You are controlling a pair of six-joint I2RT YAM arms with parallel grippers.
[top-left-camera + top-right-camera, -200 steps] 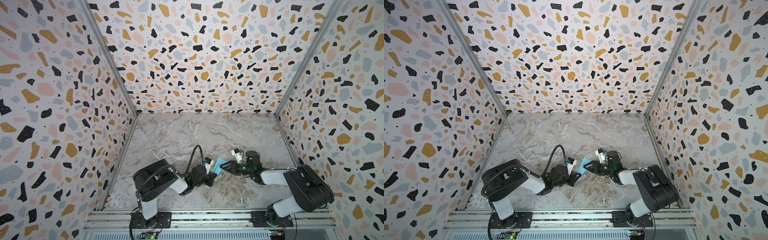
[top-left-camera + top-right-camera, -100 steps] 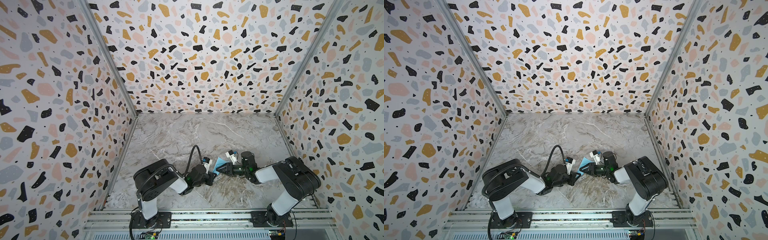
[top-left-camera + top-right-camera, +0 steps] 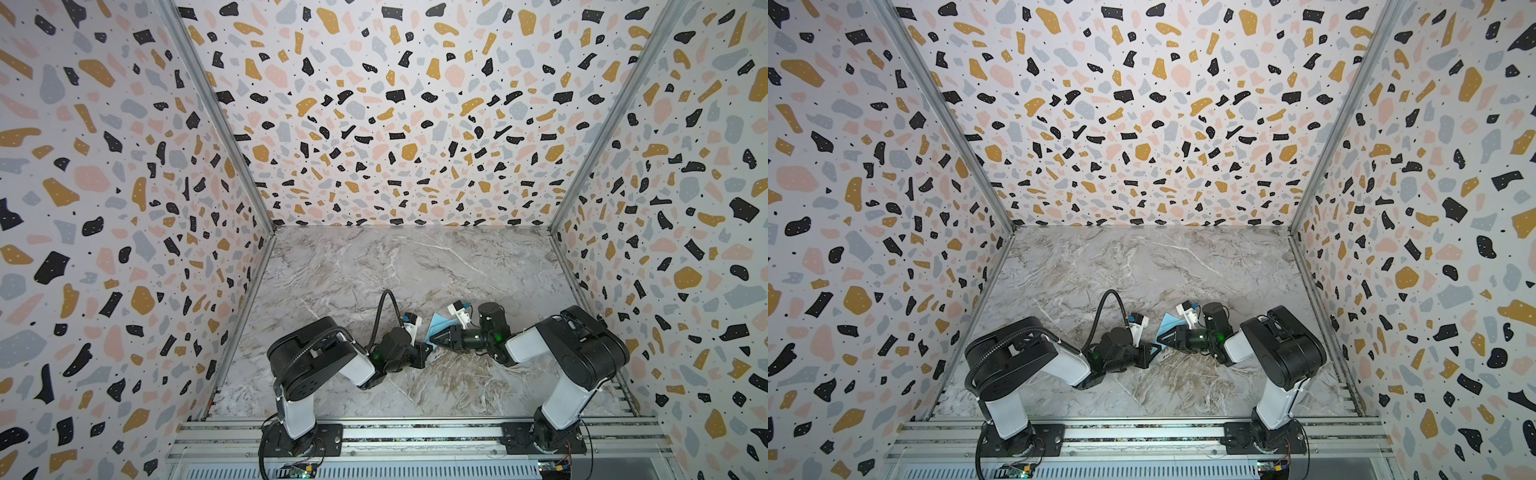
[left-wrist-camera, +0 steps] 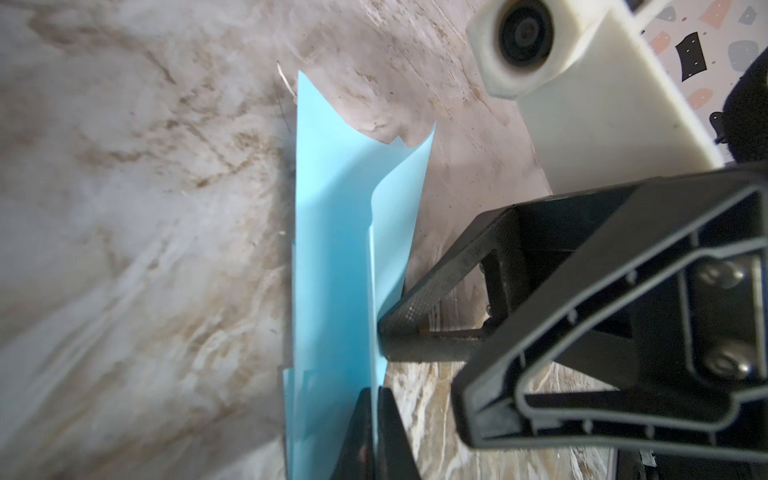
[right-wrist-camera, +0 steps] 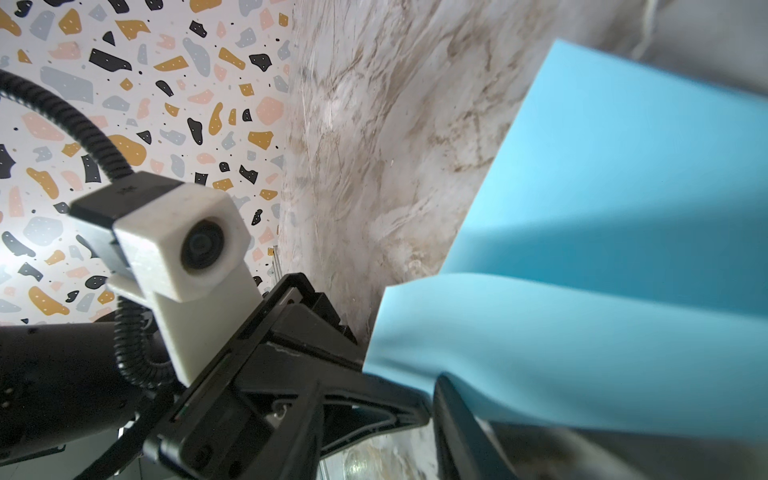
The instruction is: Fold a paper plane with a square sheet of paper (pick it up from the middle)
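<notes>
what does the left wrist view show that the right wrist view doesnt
Only the left wrist view: the whole right gripper, tips at the edge of the paper, the right arm's white camera, and the paper's folded layers edge-on. Only the right wrist view: the left arm's white camera, its ribbed black cable, and the paper's broad face. Both: the light blue paper, the left gripper shut on it, the marble table.

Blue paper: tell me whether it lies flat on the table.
No, the blue paper is folded over and curled, pinched in the shut left gripper.
</notes>
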